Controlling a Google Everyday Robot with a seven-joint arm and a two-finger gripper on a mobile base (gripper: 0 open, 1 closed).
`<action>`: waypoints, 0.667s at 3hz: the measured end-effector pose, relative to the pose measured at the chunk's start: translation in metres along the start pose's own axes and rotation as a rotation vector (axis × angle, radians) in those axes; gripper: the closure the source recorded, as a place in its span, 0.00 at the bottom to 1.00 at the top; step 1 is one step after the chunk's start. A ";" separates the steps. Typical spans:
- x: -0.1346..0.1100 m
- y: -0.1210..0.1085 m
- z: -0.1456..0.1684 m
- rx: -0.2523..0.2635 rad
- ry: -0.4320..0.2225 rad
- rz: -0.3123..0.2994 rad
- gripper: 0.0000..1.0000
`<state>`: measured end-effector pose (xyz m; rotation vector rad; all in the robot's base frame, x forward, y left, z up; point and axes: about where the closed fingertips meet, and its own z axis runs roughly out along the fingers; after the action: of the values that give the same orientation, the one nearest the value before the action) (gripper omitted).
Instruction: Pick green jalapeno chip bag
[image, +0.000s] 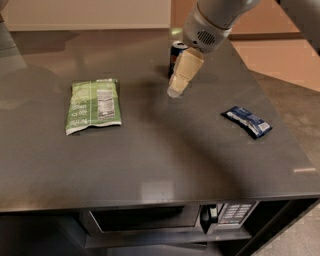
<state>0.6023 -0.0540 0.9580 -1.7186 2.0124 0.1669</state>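
– Grey-brown bench (165, 165) with a dull sheen: what lies on it?
– Three things. The green jalapeno chip bag (94, 105) lies flat at about nine o'clock from the bench's middle, with its white nutrition panel and white lettering facing up. A dark blue and white packet (247, 121) lies at three o'clock, well apart from the bag. A blue soda can (175, 50) stands upright at twelve o'clock.
– And the arm (215, 17)?
– It enters from the one o'clock corner of the view. Its rounded grey wrist, with a small vent grille, hangs above the far part of the bench. The cream tool (175, 91) slants down from the wrist toward seven o'clock.
– Where does the tool's tip end?
– Over bare bench, at about one o'clock from the middle and close to it. It is in front of the can and partly covers it. Seen from the bag, the tip is at about three o'clock, with bare bench between the two. The tip does not touch the surface.
– Is the tool wide or narrow?
– I cannot tell; from this side it reads as one tapering cream shape.
– Anything below?
– A microwave (150, 220) sits under the bench at six o'clock, its keypad at three o'clock of its door.
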 end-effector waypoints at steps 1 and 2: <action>-0.034 -0.007 0.043 -0.048 0.014 0.012 0.00; -0.060 -0.011 0.077 -0.082 0.027 0.036 0.00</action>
<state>0.6400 0.0277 0.9188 -1.7436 2.0836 0.2429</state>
